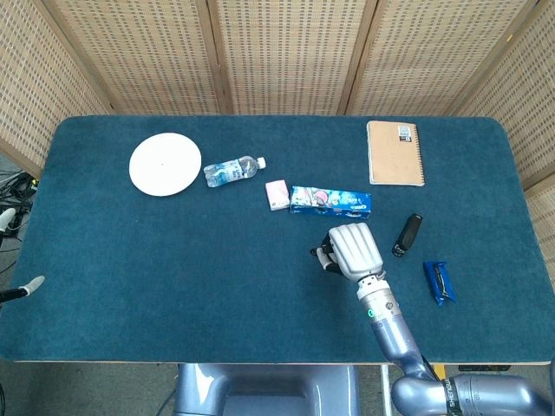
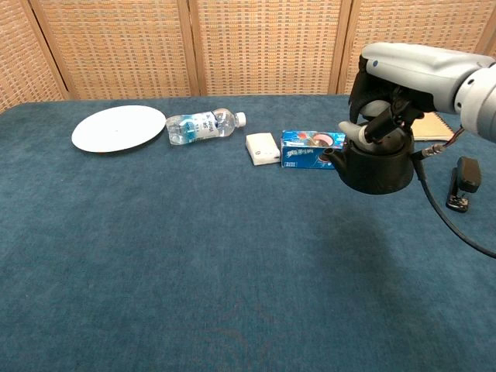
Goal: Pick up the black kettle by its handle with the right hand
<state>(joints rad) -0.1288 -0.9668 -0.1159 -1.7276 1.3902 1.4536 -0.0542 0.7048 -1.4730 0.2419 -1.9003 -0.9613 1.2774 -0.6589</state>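
The black kettle (image 2: 375, 167) is gripped at its handle by the right hand (image 2: 385, 116), fingers curled closed around it, and is judged already lifted clear of the table (image 2: 194, 256), so the pickup appears essentially complete.

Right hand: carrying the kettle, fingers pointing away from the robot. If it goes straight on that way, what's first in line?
Likely the blue snack box: in the head view it lies just beyond the right hand holding the black kettle. The kettle looks lifted, so it might pass above; depth is unclear.
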